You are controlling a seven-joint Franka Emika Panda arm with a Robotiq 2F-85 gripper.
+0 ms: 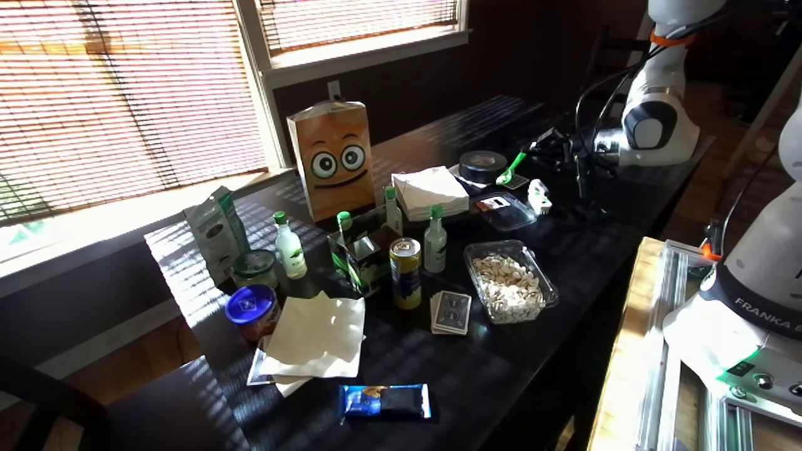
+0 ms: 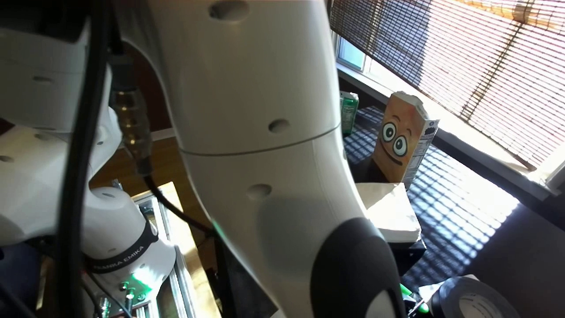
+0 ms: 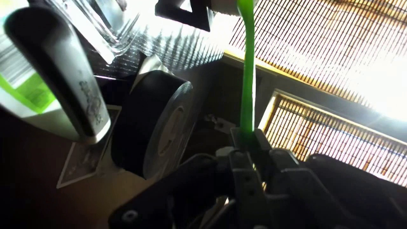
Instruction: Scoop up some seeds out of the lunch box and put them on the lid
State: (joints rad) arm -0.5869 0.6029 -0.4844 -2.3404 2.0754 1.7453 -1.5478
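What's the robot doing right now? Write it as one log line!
gripper: holding green spoon | seeds: heaped in lunch box | lid: off, lying on table | spoon load: cannot tell

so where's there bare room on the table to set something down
Bare patches: one bordered by the lunch box, playing cards and blue packet; another between the white stack and the wall. Crowded: around the can and green-capped bottles.

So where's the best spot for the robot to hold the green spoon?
Probably by the end of its long, thin handle, coming from opposite the bowl, where the gripper holds it now. In an exterior view the spoon slants down, bowl lowest, so this grip should leave the bowl free for scooping.
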